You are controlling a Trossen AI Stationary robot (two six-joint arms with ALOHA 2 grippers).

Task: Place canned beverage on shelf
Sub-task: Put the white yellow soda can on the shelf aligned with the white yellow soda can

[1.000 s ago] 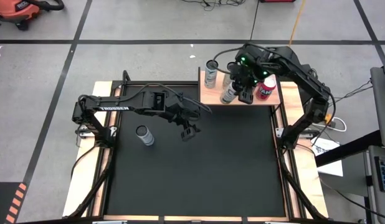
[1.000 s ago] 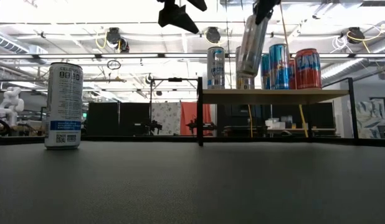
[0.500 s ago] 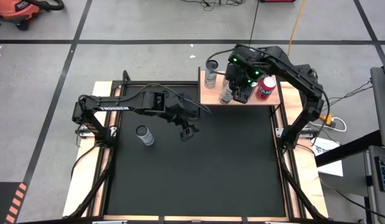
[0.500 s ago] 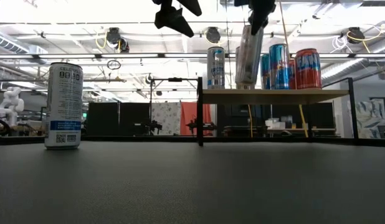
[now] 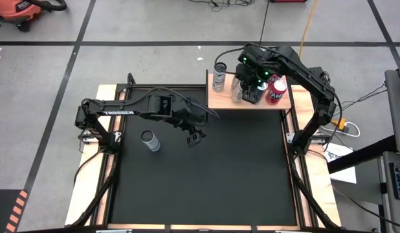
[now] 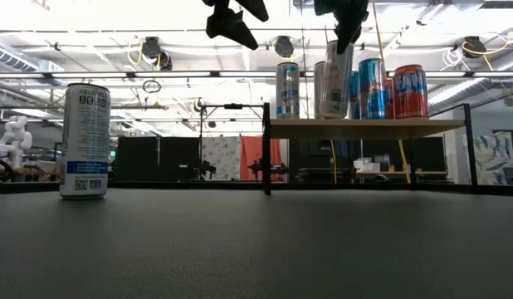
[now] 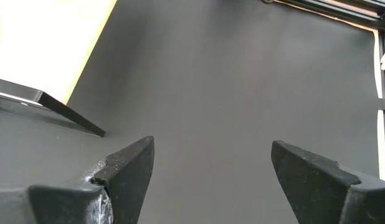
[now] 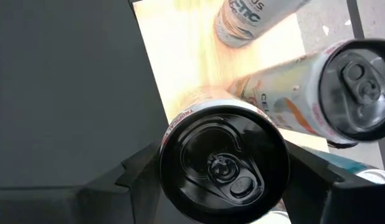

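The right gripper [image 5: 250,89] (clamping the can [image 6: 334,79]) has straightened it upright — on the shelf [image 6: 364,128]; left gripper [image 7: 208,168] wide.

On the bench you see a black mat [image 5: 206,168] that covers most of its top. The bench stands on a grey floor [image 5: 155,26] crossed by dark tape lines. At the far left corner of the floor you find an orange vacuum [image 5: 22,10]. In the low view, the room behind shows ceiling lights [image 6: 157,54], a red cloth [image 6: 252,158] and a small white figure [image 6: 14,137] at the left.
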